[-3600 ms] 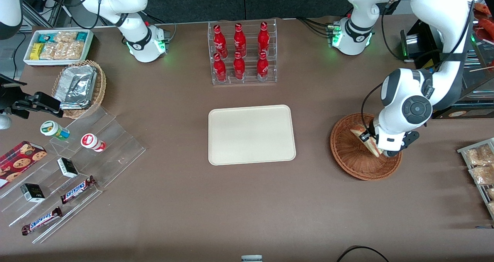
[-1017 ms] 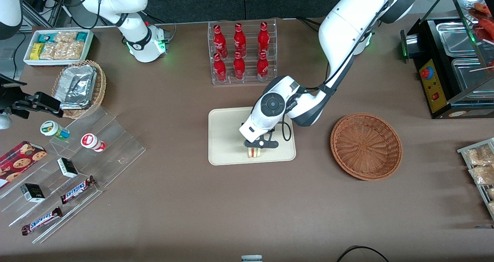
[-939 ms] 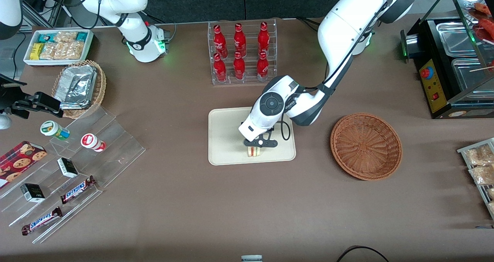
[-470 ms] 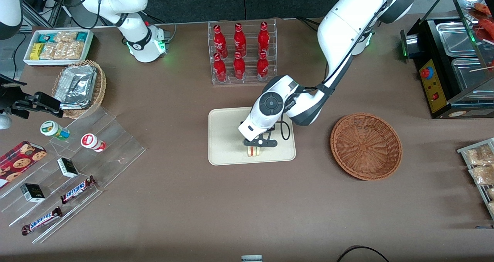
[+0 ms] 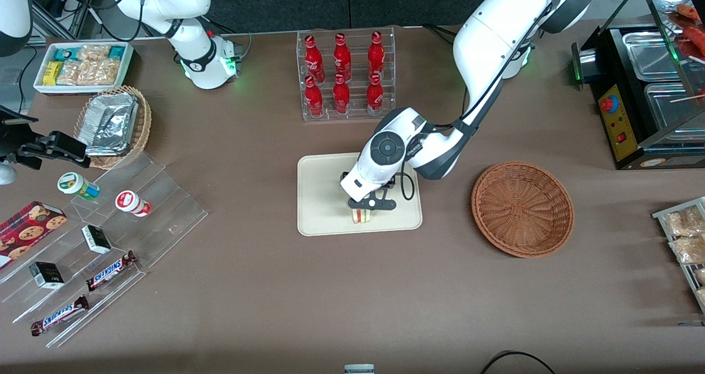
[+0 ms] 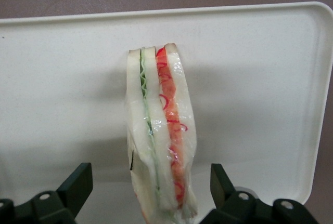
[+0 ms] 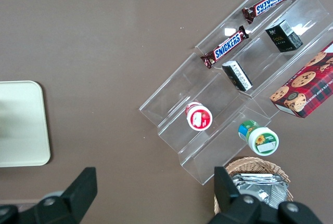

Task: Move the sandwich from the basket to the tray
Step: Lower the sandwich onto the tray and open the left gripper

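Cream tray [image 5: 322,198] mid-frame in front view; sandwich [image 5: 361,216] stands on its edge on tray, near the front rim. End effector [image 5: 370,204] above it, fingers [image 6: 77,185] spread, not touching bread. Wicker basket [image 5: 522,209] right of tray.

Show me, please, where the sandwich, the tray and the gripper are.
sandwich [image 6: 158,130], left wrist view, on its cut edge.
tray [image 5: 322,198], front view, on its bare floor.
gripper [image 6: 151,190], left wrist view, midway between its open fingertips, over the tray.
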